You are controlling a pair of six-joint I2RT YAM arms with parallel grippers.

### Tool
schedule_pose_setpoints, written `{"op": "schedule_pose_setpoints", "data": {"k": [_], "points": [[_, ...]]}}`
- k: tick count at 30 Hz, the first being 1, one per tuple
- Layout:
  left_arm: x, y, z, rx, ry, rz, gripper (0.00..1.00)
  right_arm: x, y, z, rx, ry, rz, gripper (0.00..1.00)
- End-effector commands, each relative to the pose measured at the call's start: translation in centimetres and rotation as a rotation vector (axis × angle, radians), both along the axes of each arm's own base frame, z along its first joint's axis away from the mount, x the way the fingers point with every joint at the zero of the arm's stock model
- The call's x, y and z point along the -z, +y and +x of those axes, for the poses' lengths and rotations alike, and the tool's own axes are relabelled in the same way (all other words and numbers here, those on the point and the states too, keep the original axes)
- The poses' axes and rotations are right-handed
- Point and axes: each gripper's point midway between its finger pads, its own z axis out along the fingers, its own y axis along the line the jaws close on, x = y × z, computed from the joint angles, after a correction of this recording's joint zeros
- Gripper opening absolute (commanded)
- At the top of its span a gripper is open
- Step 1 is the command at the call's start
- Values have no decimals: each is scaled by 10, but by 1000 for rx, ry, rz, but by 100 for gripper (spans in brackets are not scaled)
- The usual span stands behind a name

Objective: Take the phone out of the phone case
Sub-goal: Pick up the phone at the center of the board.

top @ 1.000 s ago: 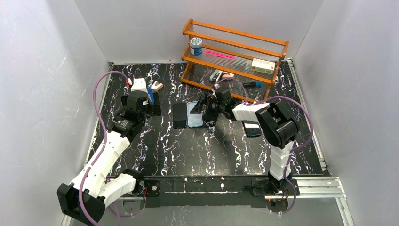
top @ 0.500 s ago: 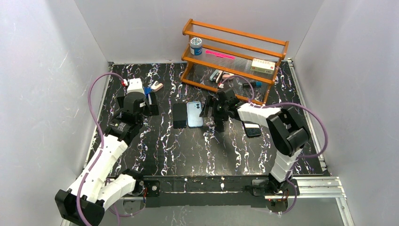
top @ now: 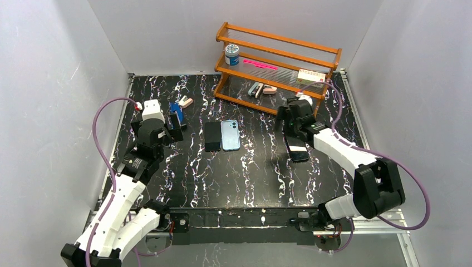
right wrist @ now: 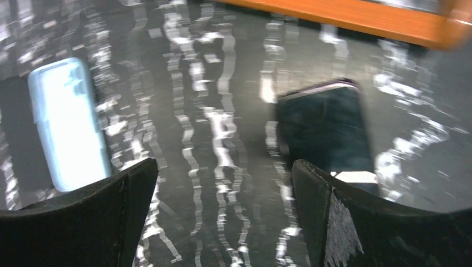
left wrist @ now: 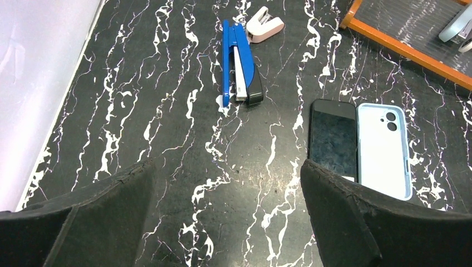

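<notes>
A black phone (top: 212,136) lies flat on the table beside a light blue phone case (top: 230,135), the two side by side and touching. Both show in the left wrist view, the phone (left wrist: 333,139) left of the case (left wrist: 384,150). The case also shows blurred in the right wrist view (right wrist: 68,122). My left gripper (top: 173,123) is open and empty, left of the phone. My right gripper (top: 288,127) is open and empty, right of the case, above a second dark phone (top: 297,149).
An orange wooden rack (top: 276,67) stands at the back with a jar, a pink pen and a box on it. A blue stapler (left wrist: 238,64) and a small pink staple remover (left wrist: 264,24) lie near the left gripper. The second dark phone shows in the right wrist view (right wrist: 328,130).
My right gripper has pulled away from the case, moving right and back toward the rack. My left arm has drawn back to the left. Phone and case lie still.
</notes>
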Motion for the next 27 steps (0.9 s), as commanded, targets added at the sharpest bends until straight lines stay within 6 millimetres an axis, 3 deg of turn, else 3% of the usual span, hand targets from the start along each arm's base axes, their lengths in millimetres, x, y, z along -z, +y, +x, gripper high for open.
{"op": "schedule_pose_setpoints", "data": {"k": [1,5,11,20,27], "points": [[-8,10,-6,-47,-50,-13,98,17,-71,-6,258,50,-119,99],[-7,11,-7,-48,-52,-11,98,29,-104,-10,351,93,-138,99],[-12,8,-9,-28,-65,-20,98,56,-124,-12,425,185,-48,99],[-18,6,-11,4,-111,-24,98,83,-100,-17,280,291,7,99],[-16,5,-11,7,-106,-25,98,82,-70,-30,130,307,7,99]]}}
